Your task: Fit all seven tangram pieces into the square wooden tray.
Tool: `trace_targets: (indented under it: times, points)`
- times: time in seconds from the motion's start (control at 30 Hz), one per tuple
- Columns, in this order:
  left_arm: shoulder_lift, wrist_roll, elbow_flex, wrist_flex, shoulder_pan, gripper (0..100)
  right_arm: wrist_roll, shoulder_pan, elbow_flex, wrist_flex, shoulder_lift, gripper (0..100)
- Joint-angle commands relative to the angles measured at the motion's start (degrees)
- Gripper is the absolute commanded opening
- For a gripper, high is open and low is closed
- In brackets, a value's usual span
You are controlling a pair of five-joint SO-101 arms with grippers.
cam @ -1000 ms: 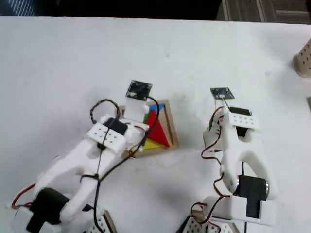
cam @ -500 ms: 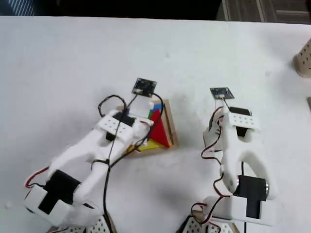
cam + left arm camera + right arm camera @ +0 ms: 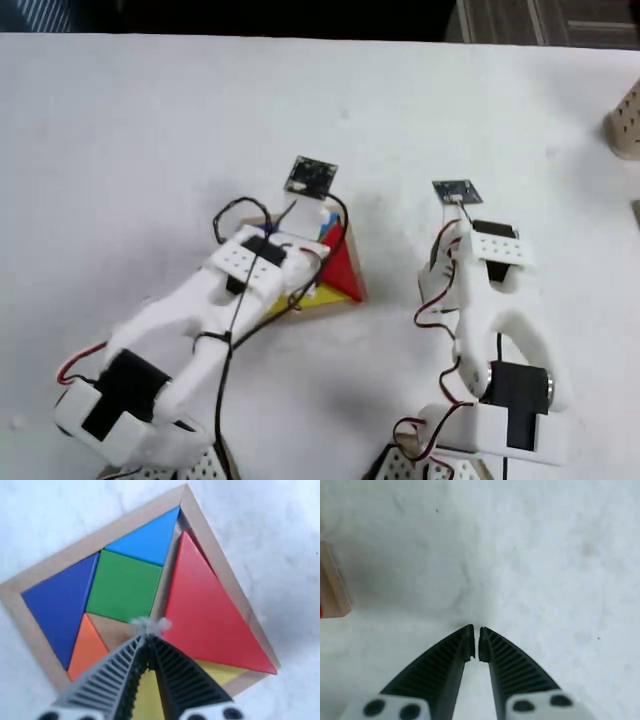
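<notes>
Resting on the white table (image 3: pixel 150 120), the square wooden tray (image 3: pixel 212 532) sits beneath the left gripper (image 3: pixel 148 639). Its fingers are pressed together, empty, over a bare patch of tray floor between the green square piece (image 3: pixel 125 587), the orange triangle (image 3: pixel 87 647) and the large red triangle (image 3: pixel 205 620). The right gripper (image 3: pixel 475 644) is clenched on nothing over bare table, near a tray corner. A dark strip of room (image 3: pixel 300 15) runs beyond the table's far edge.

Bright diffuse light, soft grey shadows on white table (image 3: pixel 150 120)
</notes>
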Motion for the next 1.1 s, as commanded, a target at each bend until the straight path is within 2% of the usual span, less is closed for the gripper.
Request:
trace_targets:
  times: [0.0,0.2,0.33,0.5,0.63,0.9,1.07]
  points:
    - [-0.22,0.44,-1.32,-3.08,0.84,2,0.88,0.31,-3.16,-0.48,-0.48,1.8]
    - [-1.80,0.44,-1.76,-1.67,-0.66,2,0.88,0.31,-3.16,-0.48,-0.48,1.8]
    - [-9.36,0.26,-0.35,1.85,-0.84,2,0.88,0.31,-3.16,-0.48,-0.48,1.8]
    - [-16.04,0.18,5.98,2.73,6.90,2,0.88,0.31,-3.16,-0.48,-0.48,1.8]
    - [-15.96,0.18,6.68,3.96,12.00,2,0.88,0.31,-3.16,-0.48,-0.48,1.8]
    - [-15.25,0.18,6.68,3.34,12.44,2,0.88,0.31,-3.16,-0.48,-0.31,1.8]
    - [-6.55,0.26,2.29,3.43,12.26,2,0.88,0.31,-3.16,-0.48,-0.22,1.8]
